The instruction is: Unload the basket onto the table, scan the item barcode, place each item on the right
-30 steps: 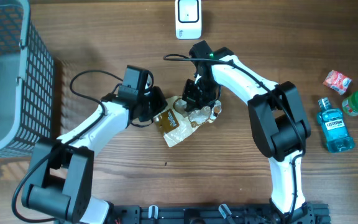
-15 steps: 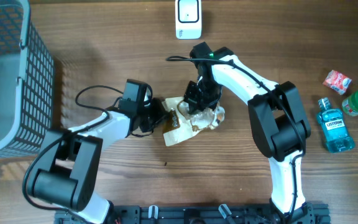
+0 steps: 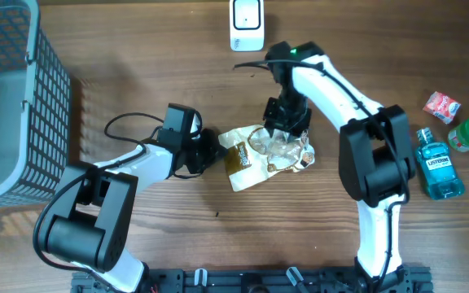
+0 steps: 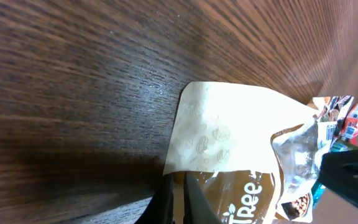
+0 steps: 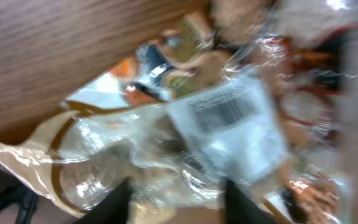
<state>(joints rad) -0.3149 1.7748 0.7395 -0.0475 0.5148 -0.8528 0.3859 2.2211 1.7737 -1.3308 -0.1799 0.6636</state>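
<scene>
Left tool [image 3: 216,151]: clenched on the brown corner of the pouch [image 3: 255,155]; it anchors that end against the surface [image 3: 137,49] so the film can be spread.
Right tool [image 3: 286,124]: fingers parted above the crumpled clear end; released, with nothing visibly gripped in the blurred wrist view.
Pouch: lies flat between both tools; well apart from the scanner [image 3: 246,23] at the far edge.
Barcode label [image 5: 222,109]: white, facing up on wrinkled film; probably exposed for reading.
Stage: judged as preparation; the label is not yet presented to the scanner.
</scene>
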